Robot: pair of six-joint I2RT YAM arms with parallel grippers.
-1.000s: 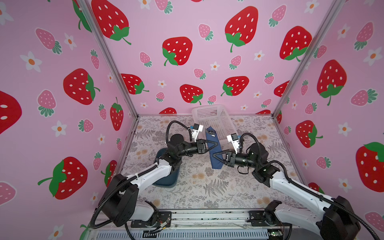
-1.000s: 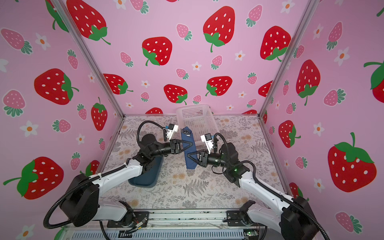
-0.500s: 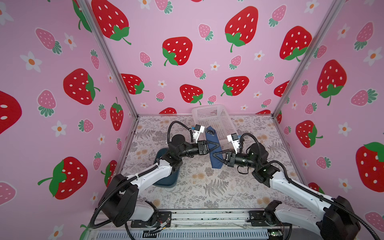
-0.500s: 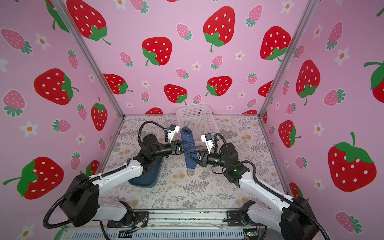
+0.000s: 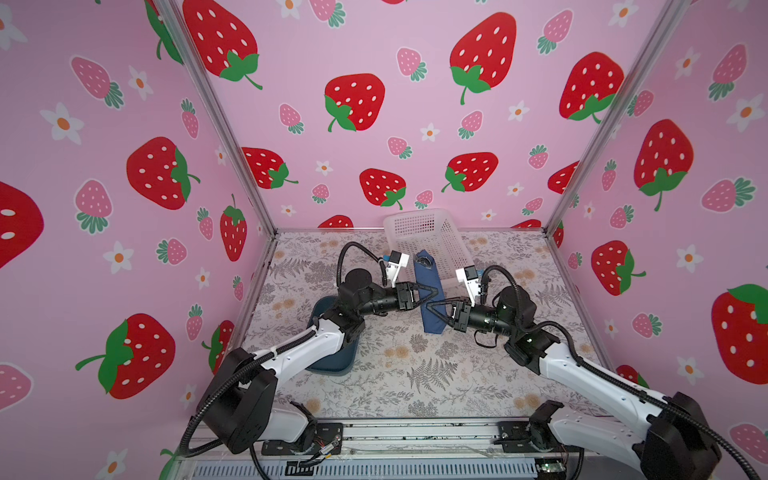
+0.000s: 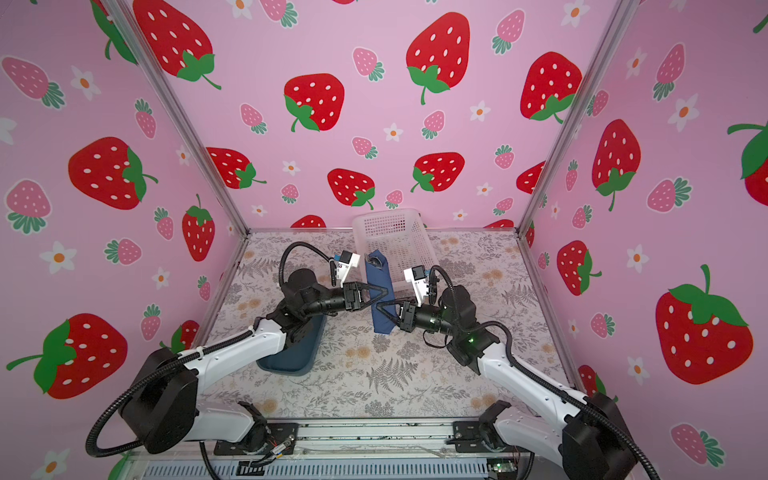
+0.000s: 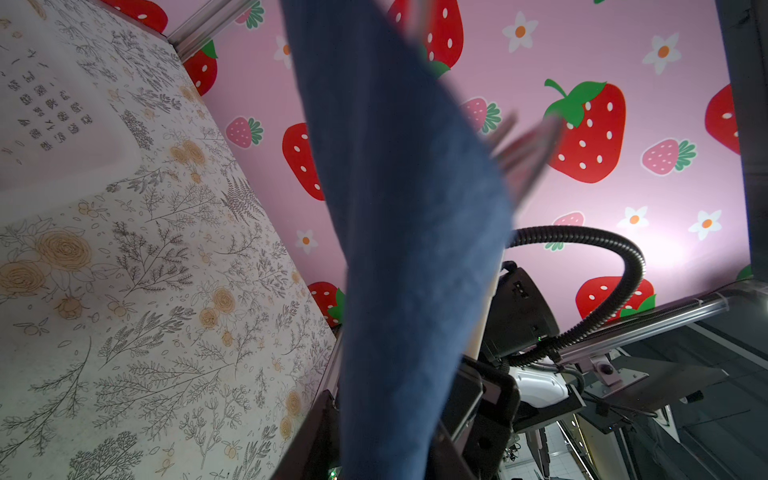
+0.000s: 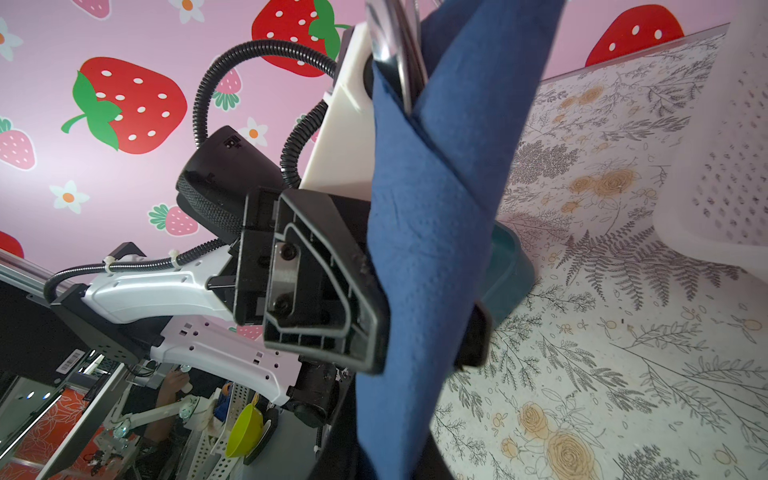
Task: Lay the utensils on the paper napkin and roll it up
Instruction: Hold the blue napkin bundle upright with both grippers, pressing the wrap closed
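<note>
Paper napkin (image 5: 424,276) is rolled around the utensils (image 8: 392,41) and stands upright over the table (image 5: 415,374), just in front of the white basket (image 5: 419,226) in both top views. Left gripper (image 5: 432,292) is part open around the roll at mid-height. The right wrist view shows its fingers (image 8: 332,299) on both sides of the paper. Right gripper (image 5: 430,308) pinches the roll just below, from the opposite side. The roll's top end is open, with shiny metal poking out. Blurred utensil tips (image 7: 528,153) show past the napkin in the left wrist view. Teal tray (image 5: 332,361) sits under the left arm, apart from the roll.
</note>
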